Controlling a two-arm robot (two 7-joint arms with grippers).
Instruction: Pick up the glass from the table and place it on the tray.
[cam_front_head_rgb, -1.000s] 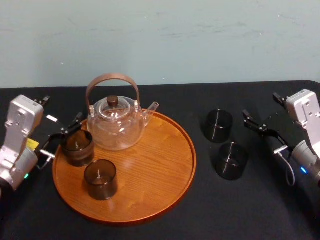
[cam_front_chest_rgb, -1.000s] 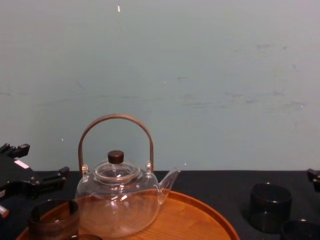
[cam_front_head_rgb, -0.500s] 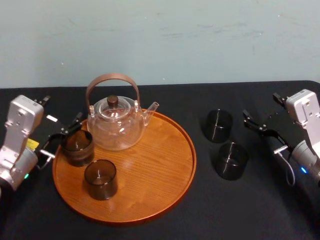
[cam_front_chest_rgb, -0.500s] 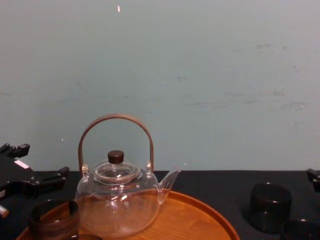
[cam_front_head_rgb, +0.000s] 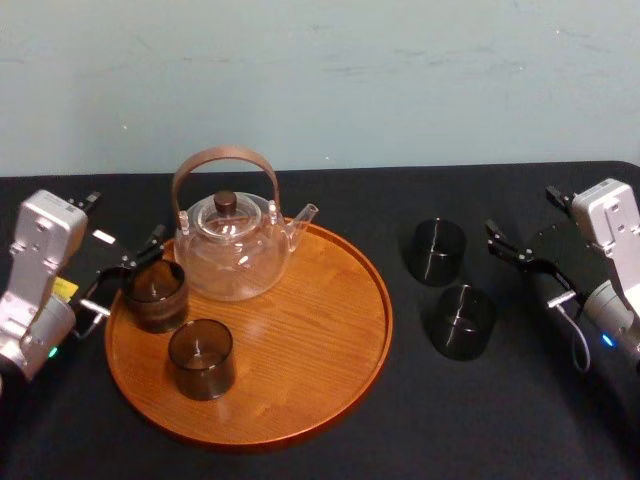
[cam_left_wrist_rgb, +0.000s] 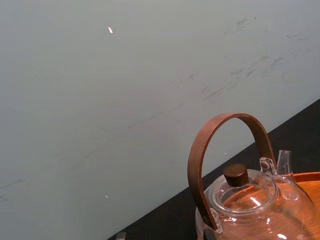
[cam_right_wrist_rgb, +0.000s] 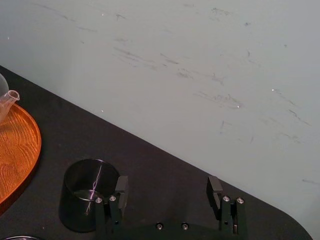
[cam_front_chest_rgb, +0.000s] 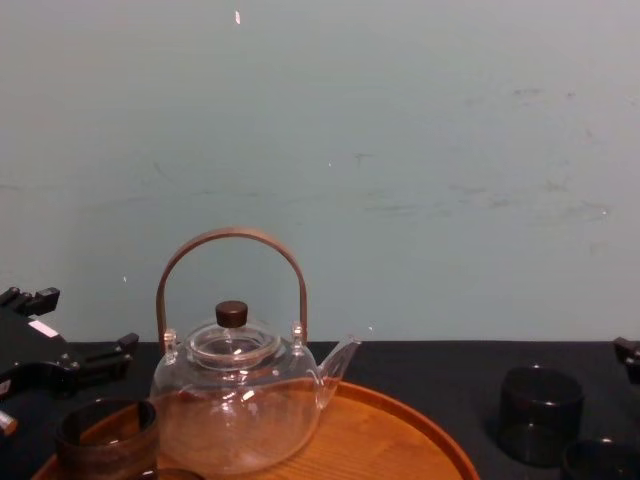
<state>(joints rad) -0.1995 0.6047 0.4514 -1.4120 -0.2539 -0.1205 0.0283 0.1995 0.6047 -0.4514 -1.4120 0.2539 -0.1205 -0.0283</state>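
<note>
Looking down on the black bench (cam_front_head_rgb: 400, 430), we've got the big round wooden tray (cam_front_head_rgb: 310, 350) sitting left of centre, with the clear teapot (cam_front_head_rgb: 230, 250) at its back edge, spout pointing to the robot's right. Two glasses are already on the wood. One smoky brown glass (cam_front_head_rgb: 155, 296) stands upright at the tray's left rim, just in front of the teapot. The second brown glass (cam_front_head_rgb: 201, 358) stands nearer the robot, a little apart from the first.

Over on the left, the left end effector (cam_front_head_rgb: 127, 271) sits right at that rim, just beside the smoky brown glass. Its fingers are spread wide and it grips nothing. Whether a fingertip touches the glass, I can't tell from here.

Now across to the right side. Two more glasses stand on the bench, off the tray: the far dark glass (cam_front_head_rgb: 437, 250) and the near dark glass (cam_front_head_rgb: 463, 321), both upright and close together. The right end effector (cam_right_wrist_rgb: 168, 187) hovers just to their right, jaws wide apart with nothing between them. From the right wrist camera, the far dark glass stands just past one fingertip (cam_right_wrist_rgb: 121, 186), outside the gap.
</note>
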